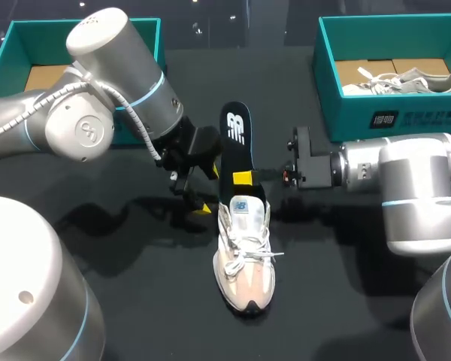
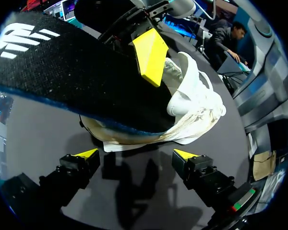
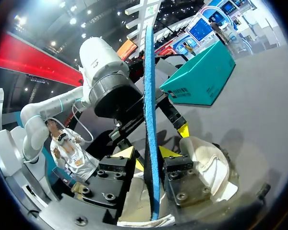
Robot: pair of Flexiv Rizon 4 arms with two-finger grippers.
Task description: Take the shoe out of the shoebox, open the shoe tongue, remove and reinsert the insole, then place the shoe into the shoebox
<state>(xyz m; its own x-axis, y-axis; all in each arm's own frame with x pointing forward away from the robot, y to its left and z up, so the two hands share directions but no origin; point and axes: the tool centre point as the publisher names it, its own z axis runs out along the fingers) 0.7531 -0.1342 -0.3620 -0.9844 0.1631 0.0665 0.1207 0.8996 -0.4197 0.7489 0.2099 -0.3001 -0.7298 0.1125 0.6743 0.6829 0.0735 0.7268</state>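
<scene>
1. The white-and-peach mesh sneaker [image 1: 244, 263] lies laces-up on the smooth black table [image 1: 346, 308], toe nearest.
2. Left gripper [image 2: 136, 154]: jaws apart, empty, beside the heel. Nothing steadies the shoe, so a push could slide it.
3. Right gripper [image 3: 149, 155]: jaws clamped on the black foam insole [image 1: 237, 147], lower end at the shoe's opening. It may buckle against the collar.
4. Farthest stand two teal cardboard shoeboxes [image 1: 37, 41] [image 1: 346, 113].

The insole [image 1: 235, 143] in the right claw [image 1: 244, 178] bars the shoe's [image 1: 244, 263] opening; bare table [image 1: 331, 301] flanks its toe.
</scene>
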